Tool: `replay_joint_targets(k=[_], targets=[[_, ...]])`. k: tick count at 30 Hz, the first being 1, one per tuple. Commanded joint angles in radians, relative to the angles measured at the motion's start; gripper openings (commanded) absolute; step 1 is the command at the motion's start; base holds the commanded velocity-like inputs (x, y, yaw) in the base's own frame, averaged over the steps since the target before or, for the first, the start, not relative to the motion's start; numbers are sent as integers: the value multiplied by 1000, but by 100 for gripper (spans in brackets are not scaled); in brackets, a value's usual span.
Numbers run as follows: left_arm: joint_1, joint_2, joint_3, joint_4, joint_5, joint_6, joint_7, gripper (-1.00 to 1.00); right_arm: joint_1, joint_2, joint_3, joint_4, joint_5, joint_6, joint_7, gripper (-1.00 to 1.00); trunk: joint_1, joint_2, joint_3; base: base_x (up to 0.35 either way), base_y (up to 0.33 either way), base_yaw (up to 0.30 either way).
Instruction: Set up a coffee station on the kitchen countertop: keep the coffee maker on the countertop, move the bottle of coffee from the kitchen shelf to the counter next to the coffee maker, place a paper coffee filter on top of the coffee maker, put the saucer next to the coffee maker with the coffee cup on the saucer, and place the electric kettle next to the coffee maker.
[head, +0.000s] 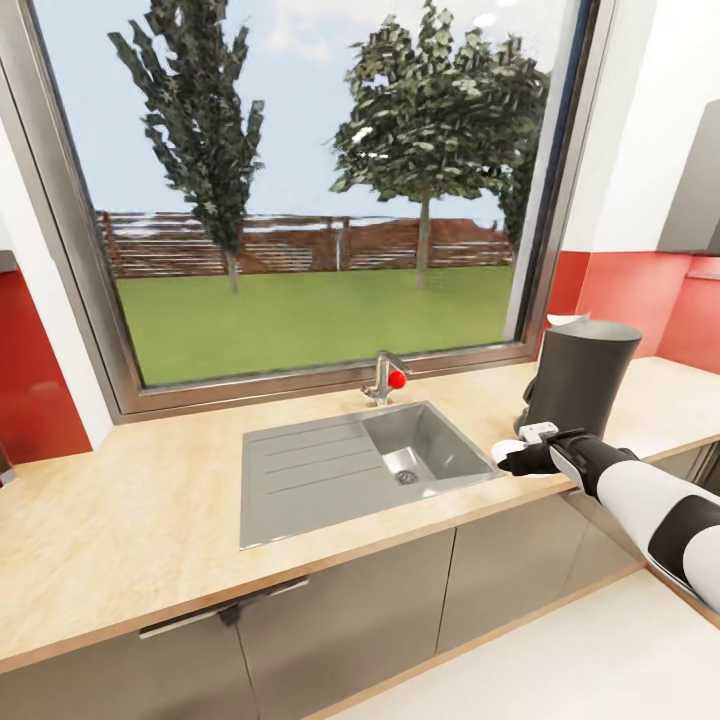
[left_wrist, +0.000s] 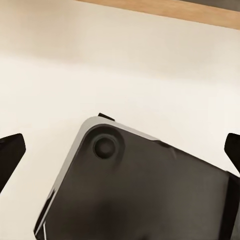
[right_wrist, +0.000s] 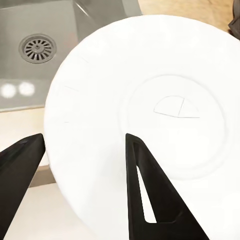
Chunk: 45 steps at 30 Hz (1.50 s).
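- Where the right arm reaches over the kitchen countertop (head: 150, 510), the right gripper (head: 520, 461) is seen just in front of the coffee maker (head: 580, 375), between it and the sink (head: 330, 470).
- In the right wrist view, the saucer (right_wrist: 150, 100) is seen flat beneath the right gripper (right_wrist: 82, 165); one black finger (right_wrist: 145, 185) lies across the white disc and the other is off its rim, so the rim sits between partly parted fingers. Whether they press on it cannot be told.
- The saucer is seen at the sink's edge, over the drain side, beside the coffee maker's base.
- A white paper edge (head: 566, 320) is noted at the coffee maker's top rim.
- The tap (head: 385, 378) with a red knob stands behind the sink, under the window (head: 300, 190).
- In the left wrist view, the left gripper's fingertips (left_wrist: 11, 152) are spread wide with nothing between them, above a dark base panel (left_wrist: 145, 190) and pale floor.
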Motion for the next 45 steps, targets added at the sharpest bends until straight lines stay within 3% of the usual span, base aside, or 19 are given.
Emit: replay_joint_targets(k=[1, 26, 45], targets=[[0, 0, 0, -1, 11, 0, -9, 100, -1, -1, -9, 2, 10, 5, 2, -100, 4, -9, -5, 0, 0, 0], [0, -1, 6, 8, 12, -1, -9, 100, -1, 2, -10, 2, 10, -3, -3, -100, 100, -184, -83, 0, 0, 0], [0, -1, 44, 18, 11, -1, -9, 100, -1, 2, -10, 2, 10, -9, -2, -100, 100, -184, -83, 49, -9, 0]])
